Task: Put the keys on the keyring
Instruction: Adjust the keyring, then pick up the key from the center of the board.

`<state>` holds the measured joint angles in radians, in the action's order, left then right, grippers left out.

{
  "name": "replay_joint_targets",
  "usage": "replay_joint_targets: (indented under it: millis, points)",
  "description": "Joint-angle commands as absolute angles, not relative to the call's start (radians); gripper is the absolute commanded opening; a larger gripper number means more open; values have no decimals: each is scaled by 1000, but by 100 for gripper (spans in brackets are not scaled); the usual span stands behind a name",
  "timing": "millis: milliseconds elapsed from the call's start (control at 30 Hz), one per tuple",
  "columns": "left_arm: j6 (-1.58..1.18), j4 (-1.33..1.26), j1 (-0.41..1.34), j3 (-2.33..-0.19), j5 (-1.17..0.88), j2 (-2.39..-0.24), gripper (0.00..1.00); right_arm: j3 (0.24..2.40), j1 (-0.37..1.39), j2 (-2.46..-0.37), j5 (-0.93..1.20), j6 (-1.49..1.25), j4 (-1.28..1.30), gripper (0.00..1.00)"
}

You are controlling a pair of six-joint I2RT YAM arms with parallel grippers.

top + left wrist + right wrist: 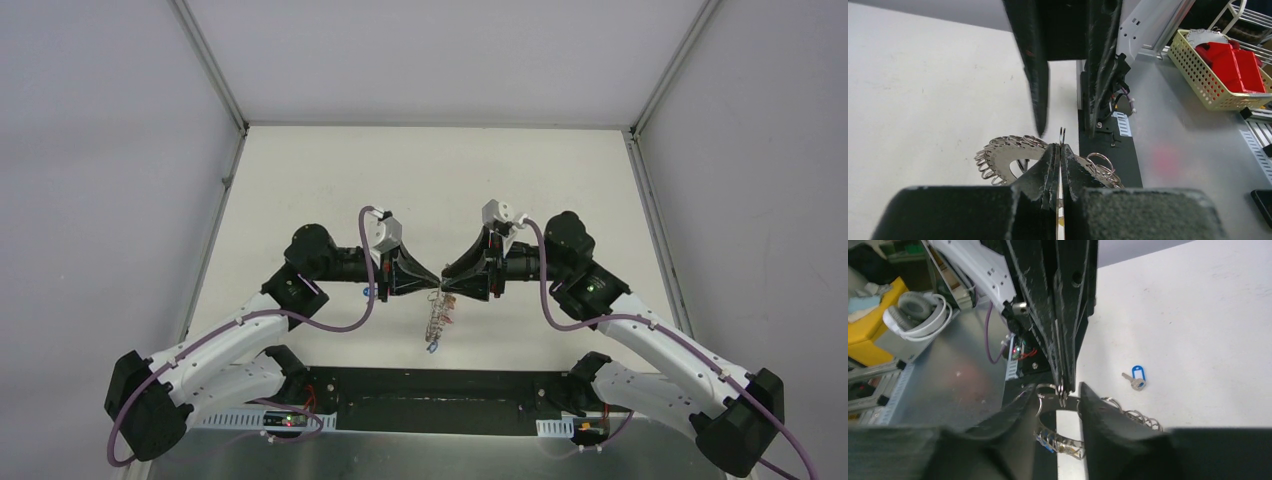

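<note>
Above the middle of the table, the left gripper (1059,150) pinches the keyring (998,156) tightly while the right gripper (1057,391) stands with fingers slightly apart around it, so next, I judge, it must fetch the blue key (1136,377) lying nearby.

Lab: framed white table (420,170), parts basket (1198,75)

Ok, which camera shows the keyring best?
Left wrist: the keyring fans out wide on both sides of the left gripper pinching it. Right wrist shows only fragments low in frame; the top view, a tiny dangling cluster.
</note>
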<state>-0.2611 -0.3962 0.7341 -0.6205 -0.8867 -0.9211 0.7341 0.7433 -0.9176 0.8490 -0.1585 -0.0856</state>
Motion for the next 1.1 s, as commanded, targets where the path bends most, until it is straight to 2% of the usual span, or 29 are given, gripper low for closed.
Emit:
replay_joint_targets:
  millis: [0,67,100,200,367,633,700,900,1033,1067]
  points:
    - [-206,-287,746,-661,-815,-851,0,753,750,-904,746,-193,-167,56]
    - [-176,-184,746,-671,-747,-808,0,759,749,-914,699,-222,-167,77]
    - [-160,-126,746,-673,-706,-783,0,766,749,-923,684,-234,-167,82]
    - [-111,-12,746,-672,-620,-697,0,786,749,-960,628,-269,-167,90]
    - [-83,214,746,-692,-442,-549,0,850,743,-1074,487,-367,-124,99]
    - [-16,594,745,-902,-101,-404,0,1026,729,-1367,437,-488,69,99]
    - [24,678,746,-976,-44,-400,0,1080,729,-1444,453,-506,115,95]
    - [80,849,746,-1146,75,-402,0,1133,751,-1654,592,-562,124,70]
    - [85,879,746,-1173,100,-381,0,1145,796,-1780,615,-675,119,44]
    - [84,881,746,-1171,107,-371,0,1149,811,-1813,615,-701,118,41]
